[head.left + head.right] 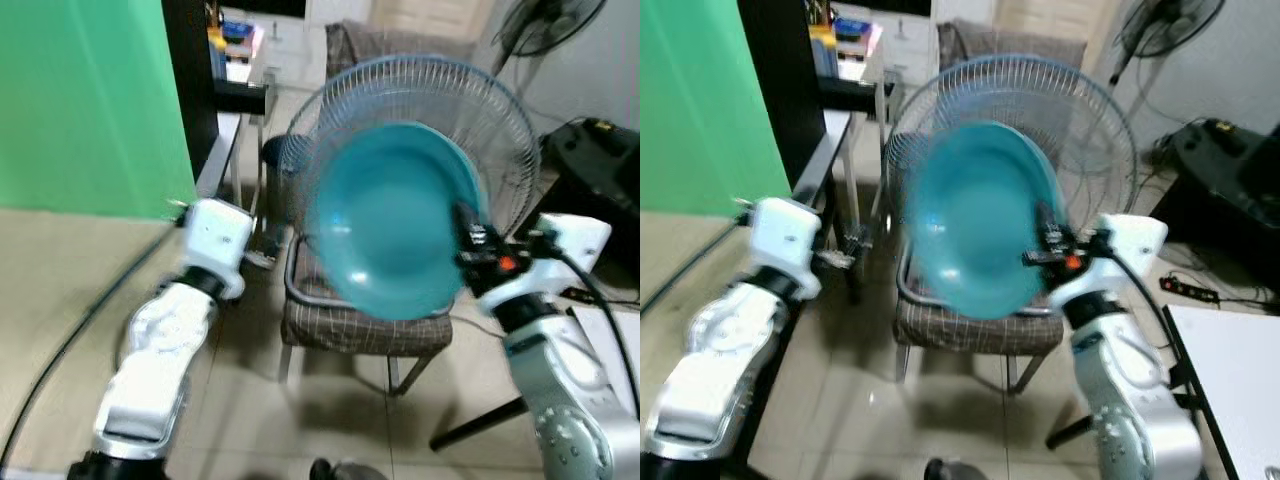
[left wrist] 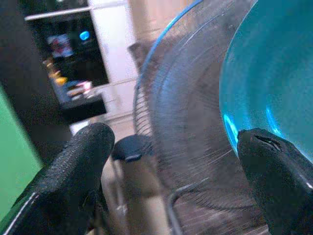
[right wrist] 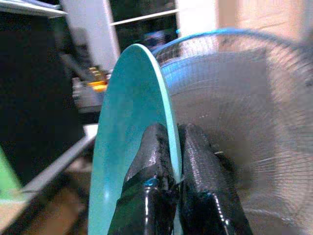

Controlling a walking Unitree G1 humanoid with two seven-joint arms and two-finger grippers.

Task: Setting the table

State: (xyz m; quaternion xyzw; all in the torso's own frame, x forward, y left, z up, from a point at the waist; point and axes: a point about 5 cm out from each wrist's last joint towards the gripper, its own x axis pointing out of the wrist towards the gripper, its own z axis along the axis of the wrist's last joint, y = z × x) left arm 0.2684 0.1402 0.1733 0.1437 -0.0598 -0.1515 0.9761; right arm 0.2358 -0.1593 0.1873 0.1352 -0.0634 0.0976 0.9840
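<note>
**Teal plate held on edge in the right gripper, in front of a standing fan**

Both silver arms reach forward from the lower edge of the head views. Right gripper (image 3: 168, 147): its two black fingers are clenched on the rim of a teal plate (image 1: 392, 220), one finger on each face, as the right wrist view shows edge-on. The plate is carried upright, its hollow face turned toward the camera, raised well above the floor and just in front of the round wire grille of a fan (image 1: 500, 110). The plate appears blurred in both head views.

Left gripper (image 2: 171, 181): its fingers stand wide apart and grasp nothing. In the left wrist view the plate lies beyond one fingertip (image 2: 279, 171); whether they touch cannot be told.

Surroundings: behind and below the plate stands a chair with a checked seat cushion (image 1: 360, 325) on a tiled floor. A green panel (image 1: 90, 100) fills the left of the scene, with a dark table edge (image 1: 215, 160) beside it. A second fan (image 1: 545, 25) stands at the upper right, and a white surface (image 1: 1230, 370) lies at the lower right.
</note>
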